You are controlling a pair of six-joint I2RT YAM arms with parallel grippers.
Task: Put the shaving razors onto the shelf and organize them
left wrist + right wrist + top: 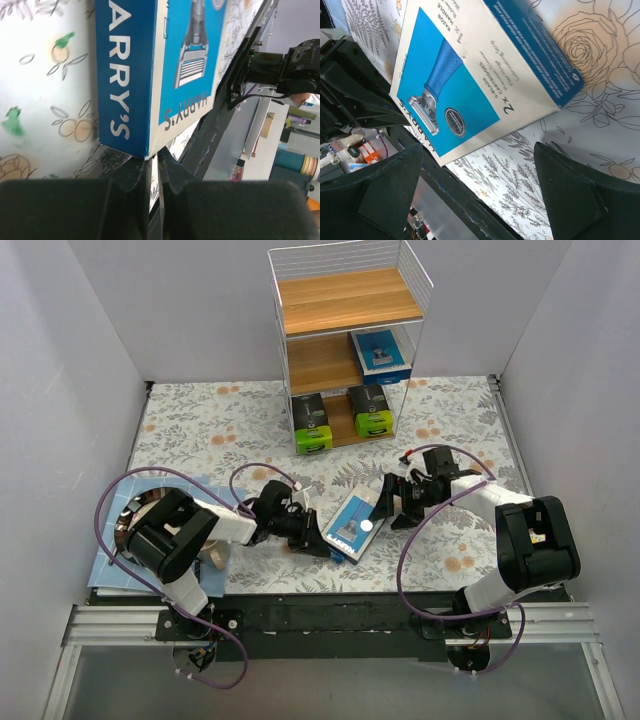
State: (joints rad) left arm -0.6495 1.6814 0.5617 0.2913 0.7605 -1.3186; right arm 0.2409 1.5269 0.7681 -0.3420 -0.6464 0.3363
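Pack (pixel 347 528) is lying on the surface between both end effectors, its long axis running at a slant to the line joining them. The right end effector (pixel 477 150) is gaping wide, the pack just ahead of it. The left end effector (pixel 154 165) is pinching narrow, holding nothing, at the pack's corner. Beyond both, the shelf (pixel 345 300) is carrying a second pack (pixel 380 350) on its middle board and two green boxes (pixel 313 430) below.

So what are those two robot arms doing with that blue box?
They are tidying razors onto the tall white wire shelf with wooden boards. One flat blue razor pack already sits on its middle board. The other blue razor pack lies on the flowery tablecloth between the arms. The left arm has its jaws shut at the pack's corner, and the right arm hovers beside it with jaws wide open.
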